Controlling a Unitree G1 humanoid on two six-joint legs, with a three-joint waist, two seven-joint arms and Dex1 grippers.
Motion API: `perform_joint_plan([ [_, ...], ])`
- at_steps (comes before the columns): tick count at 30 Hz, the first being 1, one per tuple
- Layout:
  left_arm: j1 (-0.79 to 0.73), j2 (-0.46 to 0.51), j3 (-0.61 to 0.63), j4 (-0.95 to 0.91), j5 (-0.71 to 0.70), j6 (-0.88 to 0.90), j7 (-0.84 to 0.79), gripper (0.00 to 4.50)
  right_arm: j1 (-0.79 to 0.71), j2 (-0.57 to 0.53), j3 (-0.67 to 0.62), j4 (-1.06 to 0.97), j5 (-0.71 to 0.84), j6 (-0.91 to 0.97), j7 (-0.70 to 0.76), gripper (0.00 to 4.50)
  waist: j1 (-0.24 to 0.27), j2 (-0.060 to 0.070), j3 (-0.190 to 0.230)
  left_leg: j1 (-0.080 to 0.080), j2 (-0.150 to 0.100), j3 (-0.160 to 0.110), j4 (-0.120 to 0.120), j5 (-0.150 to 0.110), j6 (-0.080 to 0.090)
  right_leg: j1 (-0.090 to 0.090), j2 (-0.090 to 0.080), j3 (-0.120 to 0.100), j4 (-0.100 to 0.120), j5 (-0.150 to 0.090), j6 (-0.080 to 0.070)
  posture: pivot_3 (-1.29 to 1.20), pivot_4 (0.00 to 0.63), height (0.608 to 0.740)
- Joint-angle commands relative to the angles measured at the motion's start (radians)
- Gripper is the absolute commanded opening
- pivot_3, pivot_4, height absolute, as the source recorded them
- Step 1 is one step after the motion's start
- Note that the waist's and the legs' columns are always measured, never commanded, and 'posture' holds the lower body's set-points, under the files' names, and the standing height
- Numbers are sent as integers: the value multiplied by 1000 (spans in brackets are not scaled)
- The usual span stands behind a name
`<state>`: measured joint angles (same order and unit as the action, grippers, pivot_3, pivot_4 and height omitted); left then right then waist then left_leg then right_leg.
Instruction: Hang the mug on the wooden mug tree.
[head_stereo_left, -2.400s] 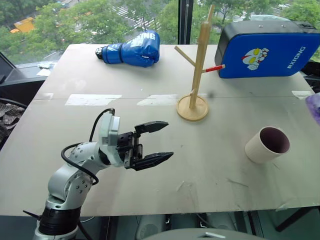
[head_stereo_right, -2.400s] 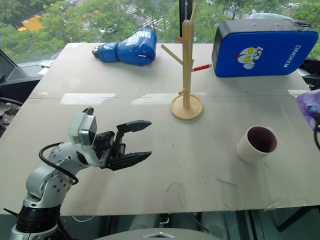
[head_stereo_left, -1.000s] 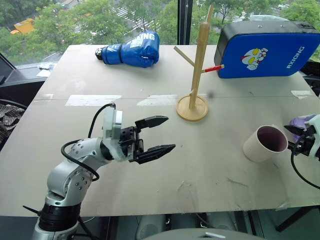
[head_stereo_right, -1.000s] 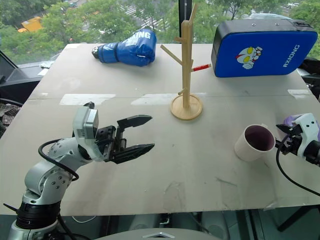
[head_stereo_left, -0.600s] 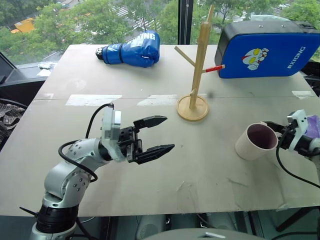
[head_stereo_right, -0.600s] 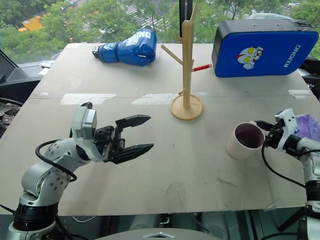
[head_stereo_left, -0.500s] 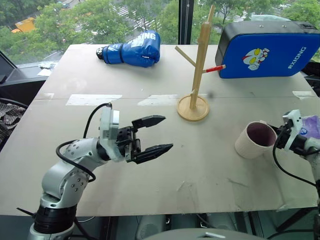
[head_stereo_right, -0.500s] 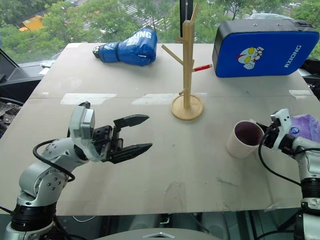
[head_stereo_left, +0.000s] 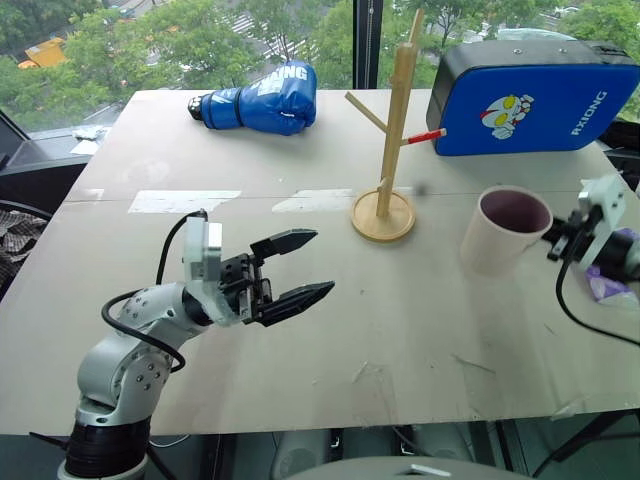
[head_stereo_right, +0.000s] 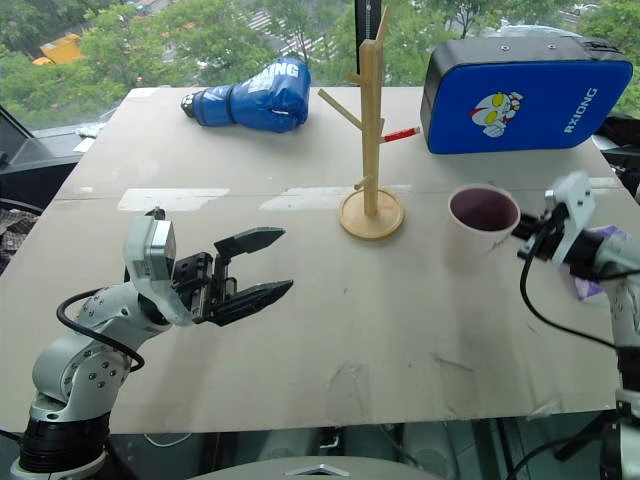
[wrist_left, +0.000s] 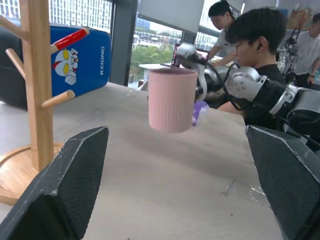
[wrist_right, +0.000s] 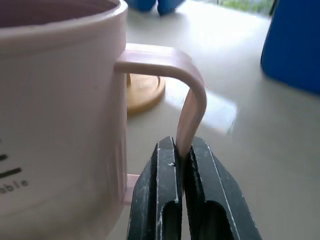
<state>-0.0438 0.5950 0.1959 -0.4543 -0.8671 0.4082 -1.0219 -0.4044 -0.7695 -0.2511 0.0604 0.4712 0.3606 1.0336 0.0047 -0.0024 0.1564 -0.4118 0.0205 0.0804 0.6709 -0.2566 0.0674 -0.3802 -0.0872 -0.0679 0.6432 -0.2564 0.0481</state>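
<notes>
The mug (head_stereo_left: 503, 228) hangs clear of the table (head_stereo_left: 400, 330), held by the right gripper (wrist_right: 184, 165). In the right wrist view we see both black fingers (wrist_right: 160, 195) pressed together on the mug's handle (wrist_right: 187, 100), with only the thin handle strip between them. The mug body sits to the left of this gripper, upright, its dark inside facing up. In the left wrist view we see a gap between the mug's bottom and the table.

The tree (head_stereo_left: 392, 130) stands further left of the right gripper and a little farther from us, well apart from the mug. Its round base (head_stereo_left: 383, 217) rests flat on the table, and its red-tipped peg (head_stereo_left: 428, 136) points toward the blue pad (head_stereo_left: 530, 95).

The left gripper (head_stereo_left: 292, 268) hovers over the near left part of the table with its fingers spread wide and nothing between them. It points toward the mug, with the tree ahead of it and to its left.

A blue glove (head_stereo_left: 262, 98) lies at the far edge. A purple pack (head_stereo_right: 590, 265) sits just behind the right gripper.
</notes>
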Motion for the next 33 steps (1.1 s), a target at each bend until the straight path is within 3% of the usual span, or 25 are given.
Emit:
perform_joint_plan([
  [1,10,-3,35,5,-11,-25,-11,4500,-131,-29,48,5,-20,-8,23,41,-1,0,0,0,0,0,0,0,0,0,0,0,0,0,0,0,150,731],
  [5,19,-5,45,12,-11,-33,-13,4500,-387,2,169,217,-106,-64,83,41,-9,0,1,-1,0,0,0,0,0,-1,0,0,0,0,0,0,150,731],
  [13,88,-41,57,-47,2,-62,34,4500,-740,121,301,706,-246,-277,229,41,-19,-1,2,-3,-1,1,-1,0,0,-2,0,-1,-1,0,0,0,150,731],
  [26,191,-95,144,-88,-33,-152,81,4500,-961,290,350,1082,-398,-439,264,41,-19,0,2,-3,0,1,-2,0,0,-3,-3,-1,0,0,-1,0,150,731],
  [30,195,-96,149,-81,-25,-168,75,4500,-948,287,325,1120,-410,-442,243,1054,-24,0,3,-3,0,1,-2,0,-1,-3,-5,-1,0,0,-1,0,150,731],
  [33,183,-101,132,-71,-8,-179,86,4500,-896,228,290,1067,-399,-467,214,2461,-17,0,3,-3,0,1,-2,0,-1,-3,-5,-1,0,0,-1,0,150,731],
])
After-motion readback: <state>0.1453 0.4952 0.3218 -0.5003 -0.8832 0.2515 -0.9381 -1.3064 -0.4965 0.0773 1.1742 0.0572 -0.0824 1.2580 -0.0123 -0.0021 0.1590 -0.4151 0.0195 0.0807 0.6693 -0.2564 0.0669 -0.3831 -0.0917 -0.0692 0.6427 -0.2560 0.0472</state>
